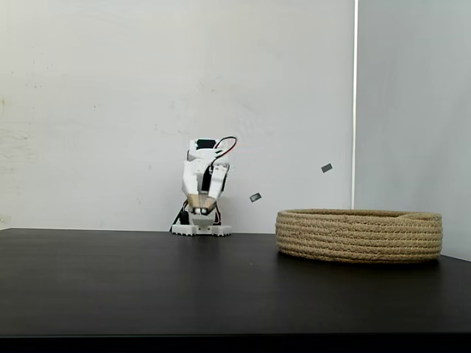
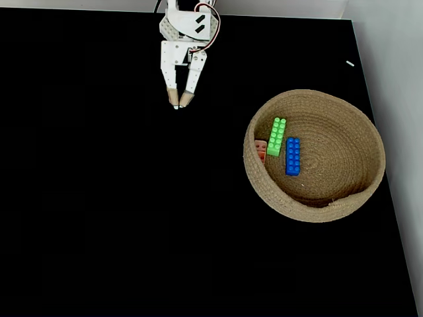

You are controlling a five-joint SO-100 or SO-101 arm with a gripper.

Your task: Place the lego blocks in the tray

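The tan coiled-rope basket (image 2: 350,198) sits at the right of the black table in a fixed view from above, and its side wall (image 1: 359,235) shows at the right in the low fixed view. Inside it lie a bright green lego block (image 2: 276,136) and a blue lego block (image 2: 292,156), side by side. An orange-red piece (image 2: 260,150) rests against the basket's left inner wall. My white gripper (image 2: 180,104) is folded back near the arm base at the table's far edge, well left of the basket, fingertips together with nothing between them; it also faces the low camera (image 1: 202,211).
The black table (image 2: 119,218) stretches wide to the left and front of the basket. A white wall stands behind the arm base (image 1: 200,229). The table's right edge runs close past the basket.
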